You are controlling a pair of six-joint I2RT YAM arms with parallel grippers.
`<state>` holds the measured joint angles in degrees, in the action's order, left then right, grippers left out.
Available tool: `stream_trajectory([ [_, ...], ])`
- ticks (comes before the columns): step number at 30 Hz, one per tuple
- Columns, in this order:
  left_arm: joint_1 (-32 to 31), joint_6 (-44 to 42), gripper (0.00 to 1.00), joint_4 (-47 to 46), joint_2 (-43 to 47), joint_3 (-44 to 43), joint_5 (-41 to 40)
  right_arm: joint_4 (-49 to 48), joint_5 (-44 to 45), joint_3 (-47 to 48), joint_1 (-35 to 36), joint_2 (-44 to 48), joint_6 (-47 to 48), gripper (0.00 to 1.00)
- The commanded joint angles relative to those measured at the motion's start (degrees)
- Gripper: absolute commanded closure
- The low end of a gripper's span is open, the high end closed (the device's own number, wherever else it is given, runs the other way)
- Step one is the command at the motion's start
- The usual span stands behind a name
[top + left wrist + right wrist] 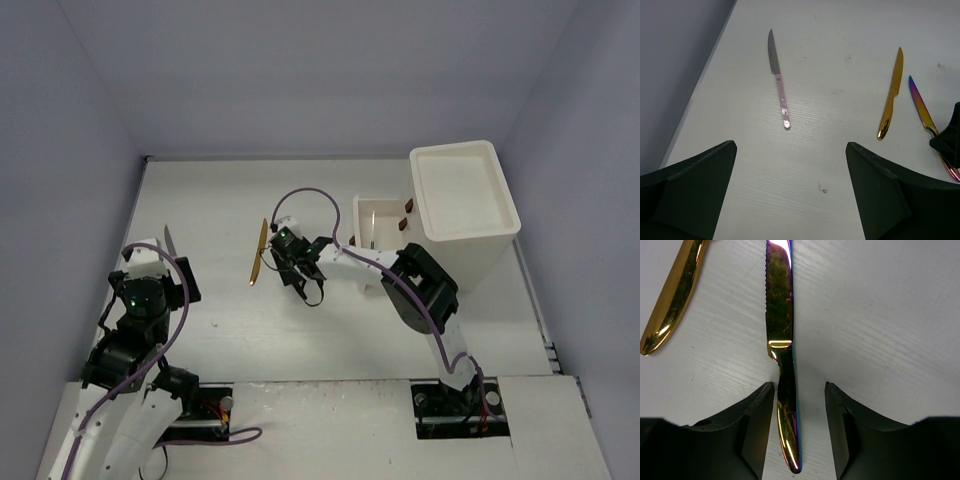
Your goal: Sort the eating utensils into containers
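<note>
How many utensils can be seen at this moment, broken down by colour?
Pink-handled knife: 1
Gold knife: 1
Rainbow-coloured knife: 1
Pale slim utensil in the open drawer, kind unclear: 1
Total: 4

The rainbow knife (780,315) is mirror-glossy metal, as is the gold knife (670,305). The third knife (779,82) has a dull grey blade and satin pink handle. The bench (840,50) is matt white, finely grained.
</note>
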<state>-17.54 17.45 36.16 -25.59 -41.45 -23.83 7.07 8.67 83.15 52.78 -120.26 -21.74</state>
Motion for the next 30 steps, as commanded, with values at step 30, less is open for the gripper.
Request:
stream_trajectory([
  [30,0.49,0.92,0.11,-2.85,-0.64,-0.65,-0.07,3.74,4.33,1.95,-1.0,11.06,4.41,1.0],
])
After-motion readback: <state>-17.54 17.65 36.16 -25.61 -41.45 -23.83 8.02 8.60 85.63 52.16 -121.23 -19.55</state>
